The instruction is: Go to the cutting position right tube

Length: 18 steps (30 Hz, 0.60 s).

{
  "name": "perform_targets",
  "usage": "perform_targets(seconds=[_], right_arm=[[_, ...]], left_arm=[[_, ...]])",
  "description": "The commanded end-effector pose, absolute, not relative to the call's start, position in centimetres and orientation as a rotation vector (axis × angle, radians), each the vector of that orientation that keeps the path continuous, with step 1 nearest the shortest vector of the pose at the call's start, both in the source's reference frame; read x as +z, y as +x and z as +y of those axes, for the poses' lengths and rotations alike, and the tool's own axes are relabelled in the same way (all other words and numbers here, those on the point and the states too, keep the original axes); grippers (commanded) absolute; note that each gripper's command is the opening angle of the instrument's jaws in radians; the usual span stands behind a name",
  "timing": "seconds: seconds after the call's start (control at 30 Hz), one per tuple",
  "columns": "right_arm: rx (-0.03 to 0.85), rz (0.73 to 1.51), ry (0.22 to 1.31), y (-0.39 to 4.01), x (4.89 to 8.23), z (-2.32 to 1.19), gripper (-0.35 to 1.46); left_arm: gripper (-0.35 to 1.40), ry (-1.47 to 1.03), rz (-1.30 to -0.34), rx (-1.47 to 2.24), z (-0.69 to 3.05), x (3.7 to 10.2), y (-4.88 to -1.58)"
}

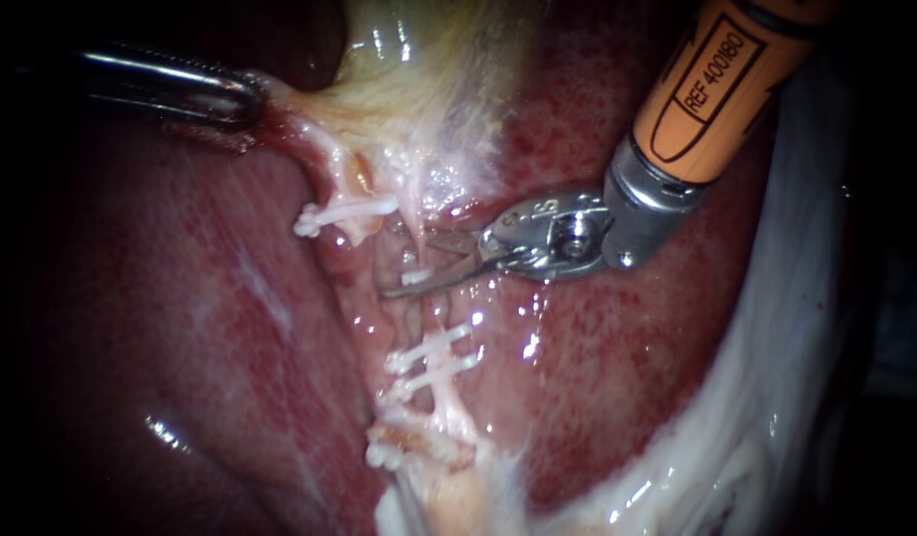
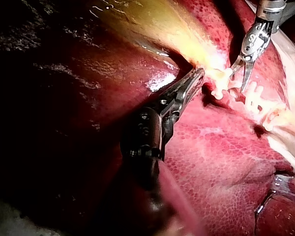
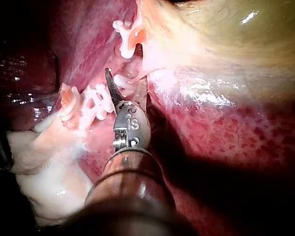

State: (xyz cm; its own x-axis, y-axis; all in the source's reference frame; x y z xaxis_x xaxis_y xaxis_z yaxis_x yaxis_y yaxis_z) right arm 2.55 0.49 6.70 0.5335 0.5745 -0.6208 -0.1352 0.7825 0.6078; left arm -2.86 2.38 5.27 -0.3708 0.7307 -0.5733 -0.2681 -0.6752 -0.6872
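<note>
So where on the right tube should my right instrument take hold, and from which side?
Probably the bare stretch of the right tube between the single clip and the pair below. Come from the right, crosswise: the tube runs vertically in the endoscope view, and the right instrument, jaws open, faces it.

Readable marks stand only on the right instrument [image 1: 407, 266] — one printed line of letters and digits inside a drawn outline on its orange sleeve [image 1: 721, 84], and a few stamped characters on its metal hinge plate [image 1: 543, 213].
</note>
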Motion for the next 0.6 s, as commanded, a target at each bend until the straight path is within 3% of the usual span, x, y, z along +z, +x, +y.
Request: perform_targets(seconds=[0.03, 0.2, 0.43, 0.6], right_arm=[[0.444, 0.919, 0.539, 2.53, 6.7, 0.49, 1.31], [0.434, 0.925, 0.558, 2.38, 6.61, 0.48, 1.35], [0.368, 0.955, 0.671, 2.07, 6.48, 0.44, 1.4], [0.376, 0.945, 0.728, 2.1, 6.54, 0.37, 1.4]], left_arm=[[-0.35, -1.219, -0.657, 2.078, 2.38, 5.27, -2.86], [-0.35, -1.218, -0.652, 2.077, 2.39, 5.25, -2.83], [-0.35, -1.208, -0.642, 2.065, 2.48, 5.16, -2.72], [-0.35, -1.213, -0.63, 2.067, 2.52, 5.11, -2.67]])
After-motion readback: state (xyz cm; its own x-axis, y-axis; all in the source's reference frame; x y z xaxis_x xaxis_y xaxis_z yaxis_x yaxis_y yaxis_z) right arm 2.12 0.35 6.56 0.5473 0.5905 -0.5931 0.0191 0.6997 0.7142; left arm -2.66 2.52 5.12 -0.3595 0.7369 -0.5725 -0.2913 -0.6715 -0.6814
